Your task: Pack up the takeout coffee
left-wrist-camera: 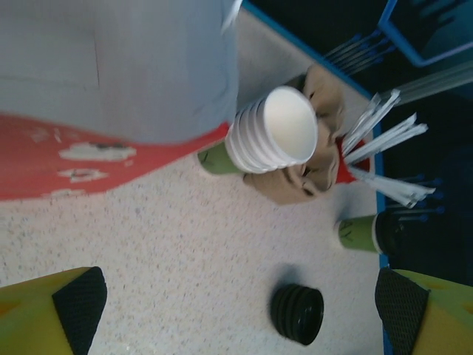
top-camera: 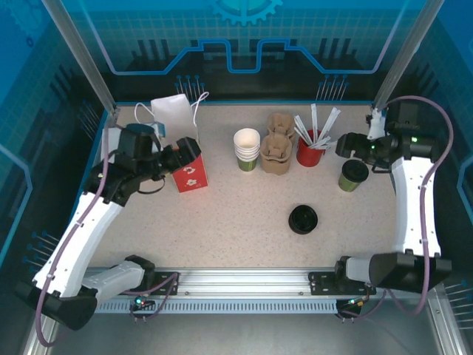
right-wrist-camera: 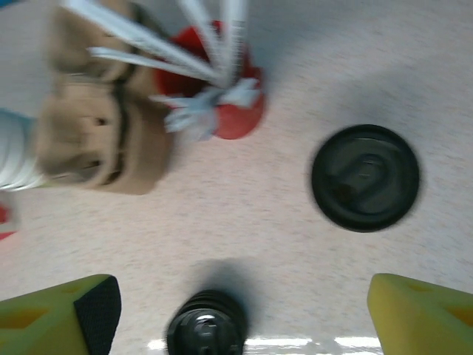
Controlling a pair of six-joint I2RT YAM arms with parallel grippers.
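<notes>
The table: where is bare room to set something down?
The widest bare stretch of the speckled table runs along the near edge, left of the stack of black lids. The back is crowded: red-and-white paper bag, stack of cream-rimmed cups, brown cardboard carriers, red cup of white stirrers.

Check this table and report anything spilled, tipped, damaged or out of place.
Nothing stands out. The small yellow-green paper cup with the black lid stands upright, lid on, with no spill on the speckled table around it. The stack of loose black lids, the stack of cream-rimmed cups and the white-and-red paper bag also stand upright.
</notes>
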